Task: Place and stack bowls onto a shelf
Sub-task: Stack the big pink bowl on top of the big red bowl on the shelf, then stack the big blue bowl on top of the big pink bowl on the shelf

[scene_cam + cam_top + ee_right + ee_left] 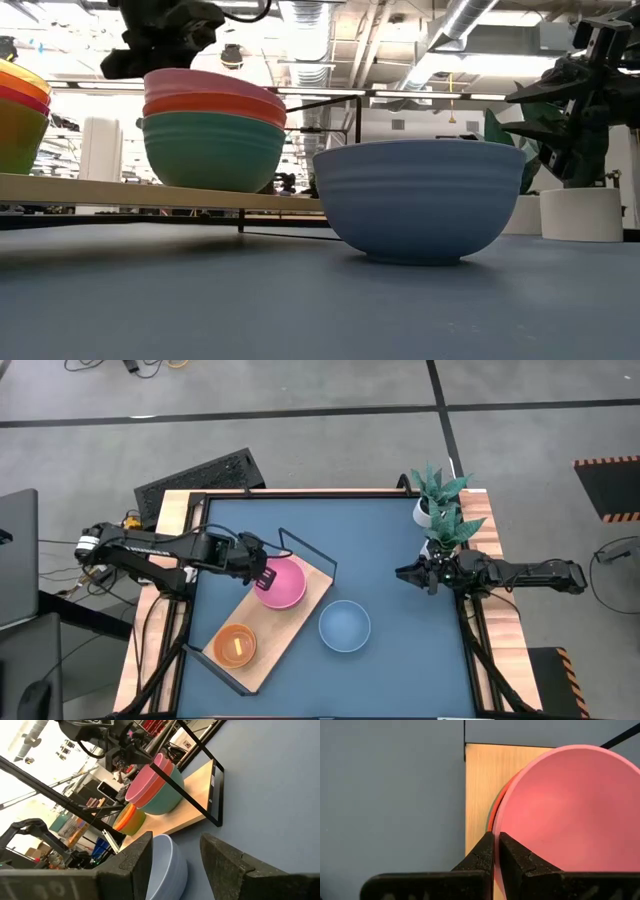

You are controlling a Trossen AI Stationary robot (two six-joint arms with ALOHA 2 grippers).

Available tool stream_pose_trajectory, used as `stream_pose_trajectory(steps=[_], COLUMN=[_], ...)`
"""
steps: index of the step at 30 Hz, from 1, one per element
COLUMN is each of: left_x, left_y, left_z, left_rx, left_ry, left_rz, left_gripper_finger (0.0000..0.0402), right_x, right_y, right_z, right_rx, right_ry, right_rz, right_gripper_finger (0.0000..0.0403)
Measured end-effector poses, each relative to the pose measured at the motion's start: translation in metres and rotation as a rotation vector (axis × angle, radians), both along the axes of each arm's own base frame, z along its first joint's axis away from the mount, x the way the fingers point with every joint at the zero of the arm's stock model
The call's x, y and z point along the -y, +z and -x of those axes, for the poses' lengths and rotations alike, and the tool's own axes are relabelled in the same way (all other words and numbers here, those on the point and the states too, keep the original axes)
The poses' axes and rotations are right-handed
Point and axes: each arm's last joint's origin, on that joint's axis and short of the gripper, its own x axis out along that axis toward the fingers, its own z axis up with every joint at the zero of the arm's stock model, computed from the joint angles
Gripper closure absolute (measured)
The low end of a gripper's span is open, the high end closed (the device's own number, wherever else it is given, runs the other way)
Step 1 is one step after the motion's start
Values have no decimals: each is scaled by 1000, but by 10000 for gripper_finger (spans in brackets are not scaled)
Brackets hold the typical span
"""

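So the left hand point(262, 572) is over the shelf point(300, 622), pinched down on the rim of the pink bowl point(284, 584). In the left wrist view its two fingers point(482, 852) sit nearly together with just the thin edge of the pink bowl point(560, 810) clamped between them. That pink bowl is the top of a stack: from table height you can see pink point(205, 82) nested in an orange bowl point(215, 104), which sits in a teal bowl point(212, 150), all on the light-wood shelf point(150, 193) (the board runs diagonally across the blue worktop point(400, 510) in the overhead shot).

Toward the other end of the shelf there's a second stack with an orange bowl on top point(235, 645); it shows at the edge of the low view as red over yellow-orange point(20, 125).

The pale blue bowl point(345, 626) is not on the shelf. It sits upright on the worktop just beside the shelf's long edge, empty.

The right hand point(412, 574) hangs over the right side of the worktop, well apart from the bowls, fingers spread with nothing between them. It's next to the white pot with the green plant point(437, 505). Its own camera looks across at the pale blue bowl point(167, 865) and the shelf point(192, 805) beyond.
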Motion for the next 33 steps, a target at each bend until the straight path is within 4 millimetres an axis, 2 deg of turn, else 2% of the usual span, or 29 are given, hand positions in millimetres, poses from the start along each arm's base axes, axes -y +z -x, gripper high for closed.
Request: stream_pose_trajectory(steps=[4, 7, 17, 22, 28, 30, 33], left_x=[0, 0, -3, -5, -1, 4, 16], left_y=[1, 2, 6, 40, 87, 97, 102], left_z=[-1, -4, -6, -8, -13, -17, -29], left_rx=[15, 43, 56, 164, 334, 403, 472], left_ry=[1, -14, -36, -48, -135, -193, -295], left_rz=[-8, -23, -4, -40, -145, -201, -279], left_gripper_finger=[395, 374, 246, 205, 199, 198, 198], right_x=[0, 0, 0, 0, 0, 0, 0], right_y=[0, 0, 0, 0, 0, 0, 0], right_z=[0, 0, 0, 0, 0, 0, 0], right_rx=[0, 0, 0, 0, 0, 0, 0], right_ry=[0, 0, 0, 0, 0, 0, 1], right_rz=[0, 0, 1, 1, 5, 7, 8], right_gripper_finger=[214, 214, 214, 214, 214, 214, 214])
